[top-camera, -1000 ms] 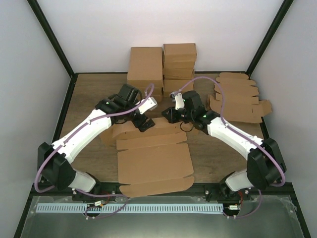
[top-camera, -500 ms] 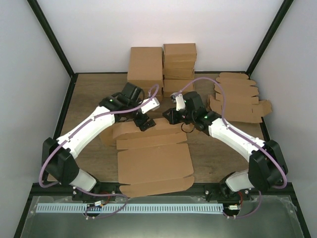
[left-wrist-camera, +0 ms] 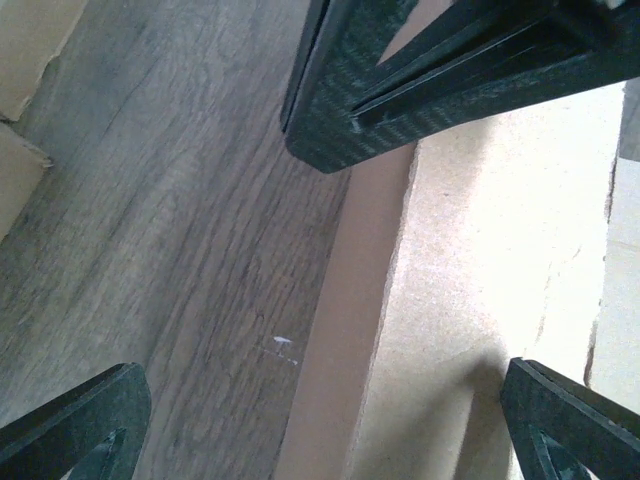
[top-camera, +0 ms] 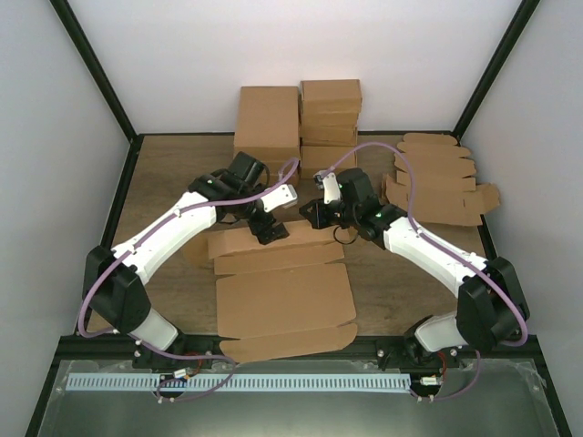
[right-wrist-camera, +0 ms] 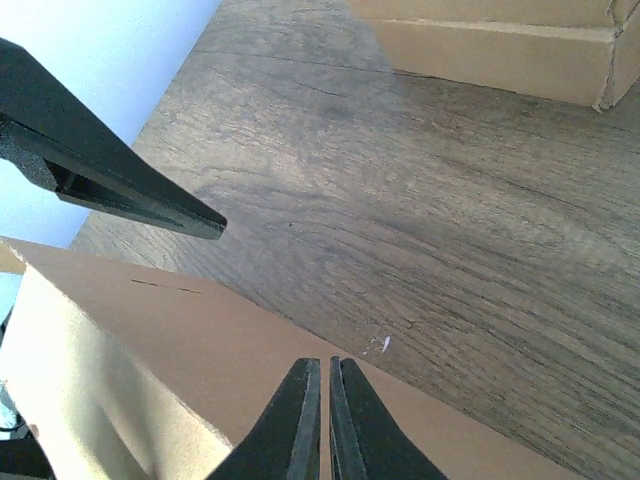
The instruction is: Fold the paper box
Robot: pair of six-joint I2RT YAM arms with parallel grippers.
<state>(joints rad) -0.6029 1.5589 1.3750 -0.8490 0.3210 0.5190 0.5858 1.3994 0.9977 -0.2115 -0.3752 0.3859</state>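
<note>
From the top camera, you can see that over the last second your left arm has swung its elbow and lower link in toward the middle. The left gripper (top-camera: 266, 228) has barely shifted and stays spread wide over the far edge of the paper box (top-camera: 282, 300). The right gripper (top-camera: 312, 217) has held its place just beside it, clenched. The box lies mostly flat on the table (top-camera: 164, 182) in front of the bases, with its rear panel (top-camera: 273, 248) tipped up under both tools. I judge that this move only lined the arm up, so the first fold is barely begun. Folded cardboard boxes (top-camera: 269, 123) stand at the back and flat blanks (top-camera: 437, 182) lie to the right, both well apart from the work. The left wrist camera gives you what the overhead cannot: the left gripper (left-wrist-camera: 320, 375) straddles the panel's edge, with one fingertip over bare table (left-wrist-camera: 180, 200) and the other over the pale, brightly lit face of the paper box (left-wrist-camera: 500, 250). It is released and touches nothing that shows. A black finger crosses the top of that view, probably the other arm's. The right wrist camera shows the right gripper (right-wrist-camera: 325, 365) pinched shut with nothing between its fingers, the tips over the box's shaded brown face (right-wrist-camera: 150, 320) — whether they press on it you cannot tell.
</note>
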